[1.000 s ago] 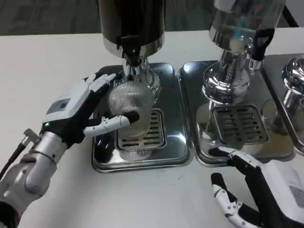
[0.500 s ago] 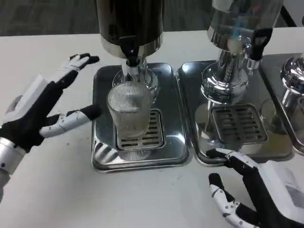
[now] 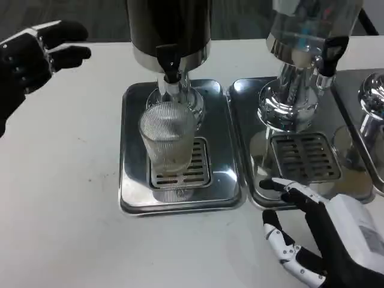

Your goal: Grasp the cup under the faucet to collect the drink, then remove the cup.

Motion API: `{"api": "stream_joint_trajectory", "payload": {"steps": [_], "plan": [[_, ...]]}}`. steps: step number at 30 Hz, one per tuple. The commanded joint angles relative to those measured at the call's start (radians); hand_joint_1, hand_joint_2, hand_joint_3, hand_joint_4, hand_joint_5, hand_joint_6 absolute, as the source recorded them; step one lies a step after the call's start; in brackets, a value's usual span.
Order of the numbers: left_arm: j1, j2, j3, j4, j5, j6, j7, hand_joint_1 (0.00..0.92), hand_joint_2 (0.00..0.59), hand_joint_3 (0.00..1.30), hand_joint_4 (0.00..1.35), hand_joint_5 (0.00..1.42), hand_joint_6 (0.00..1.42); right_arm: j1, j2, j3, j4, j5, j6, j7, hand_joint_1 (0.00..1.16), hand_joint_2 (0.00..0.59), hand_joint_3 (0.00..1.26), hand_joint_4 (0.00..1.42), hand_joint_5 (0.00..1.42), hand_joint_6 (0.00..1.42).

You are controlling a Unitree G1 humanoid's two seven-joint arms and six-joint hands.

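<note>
A ribbed clear cup [image 3: 168, 143] stands upright on the drain grate of the left steel tray [image 3: 133, 186], directly below the black faucet [image 3: 171, 67] of the dark dispenser [image 3: 168, 27]. My left hand [image 3: 27, 60] is raised at the far upper left, well away from the cup, fingers apart and holding nothing. Near the table's front right, my right hand [image 3: 327, 240] lies with fingers spread and empty, just in front of the second tray.
A second dispenser [image 3: 297, 66] with a clear tank and black tap stands on its own steel tray [image 3: 252, 144] to the right. Part of a third chrome stand [image 3: 372, 108] shows at the right edge. Bare white table lies left of the trays.
My left hand let go of the cup and rose away to the upper left. The cup stays under the faucet. The right hand has hardly moved.
</note>
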Motion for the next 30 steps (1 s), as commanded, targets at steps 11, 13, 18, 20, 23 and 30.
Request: {"api": "stream_joint_trajectory", "payload": {"steps": [11,13,18,20,23,30], "plan": [[-0.295,-0.009,0.058,0.136,0.02,0.471,-0.315,0.0,0.111,0.32,0.19,0.22,0.17,-0.033,0.014,0.011,0.039,0.037,-0.006,-0.031,0.42,0.462,0.31,0.27,0.29,0.25],[-0.331,-0.018,0.058,0.166,0.043,0.472,-0.319,0.0,0.108,0.32,0.18,0.21,0.16,-0.033,0.019,0.016,0.043,0.037,-0.007,-0.038,0.42,0.462,0.31,0.27,0.29,0.25],[-0.41,-0.043,0.049,0.235,0.098,0.466,-0.331,0.0,0.107,0.31,0.17,0.21,0.15,-0.033,0.026,0.023,0.05,0.042,-0.002,-0.045,0.42,0.461,0.32,0.27,0.29,0.25],[-0.442,-0.056,0.043,0.266,0.124,0.464,-0.336,0.0,0.106,0.31,0.17,0.21,0.15,-0.039,0.024,0.024,0.051,0.045,0.0,-0.04,0.42,0.461,0.32,0.28,0.29,0.25],[-0.482,-0.081,0.041,0.316,0.148,0.472,-0.347,0.0,0.103,0.3,0.17,0.21,0.14,-0.051,0.023,0.024,0.043,0.046,0.005,-0.034,0.42,0.461,0.32,0.28,0.3,0.25],[-0.56,-0.14,0.047,0.438,0.189,0.504,-0.382,0.0,0.104,0.24,0.1,0.15,0.11,-0.059,0.026,0.028,0.037,0.046,0.01,-0.034,0.42,0.461,0.32,0.28,0.3,0.25]]}}
